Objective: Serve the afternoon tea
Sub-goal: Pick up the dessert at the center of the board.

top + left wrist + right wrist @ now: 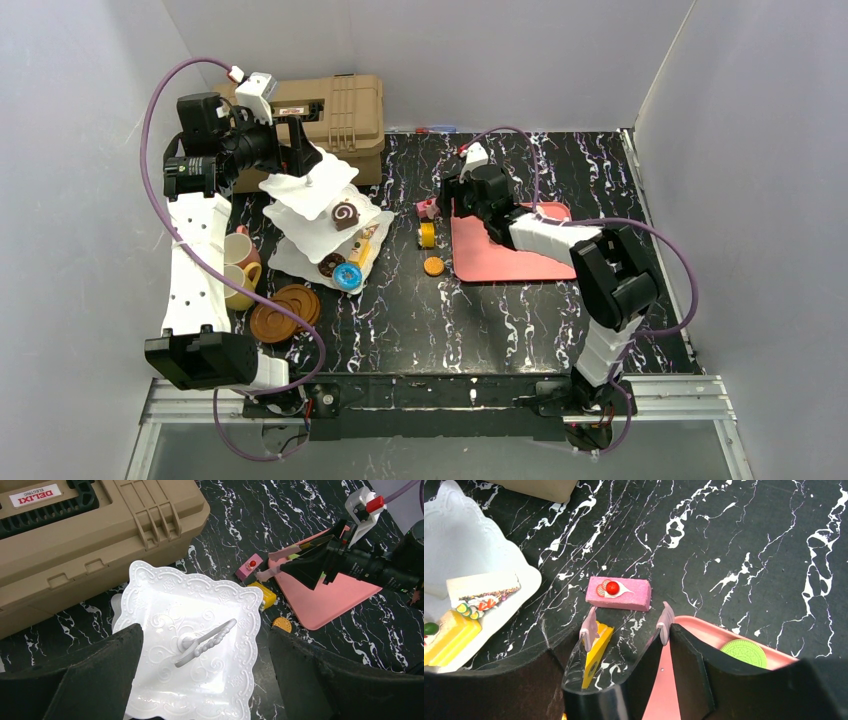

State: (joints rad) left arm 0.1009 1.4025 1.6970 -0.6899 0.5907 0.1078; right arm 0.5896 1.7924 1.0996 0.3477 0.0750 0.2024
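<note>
The white three-tier stand (322, 222) stands at the left, with a chocolate roll (344, 214) on its middle plate and several pastries on the bottom one. My left gripper (303, 163) hangs open over the top plate (165, 605), its fingers (90, 675) wide on either side of the loop handle (206, 641) without touching it. My right gripper (627, 625) is open and low over the table, just short of a pink cake with a cherry (619, 593). A yellow wedge (596, 649) lies by its left fingertip. An orange cookie (433, 267) lies nearer.
The pink tray (505, 252) lies under the right arm with a green cookie (744, 652) on it. The tan case (335, 112) stands behind the stand. A pink cup (240, 248), a yellow cup (240, 285) and brown saucers (285, 310) sit at the left.
</note>
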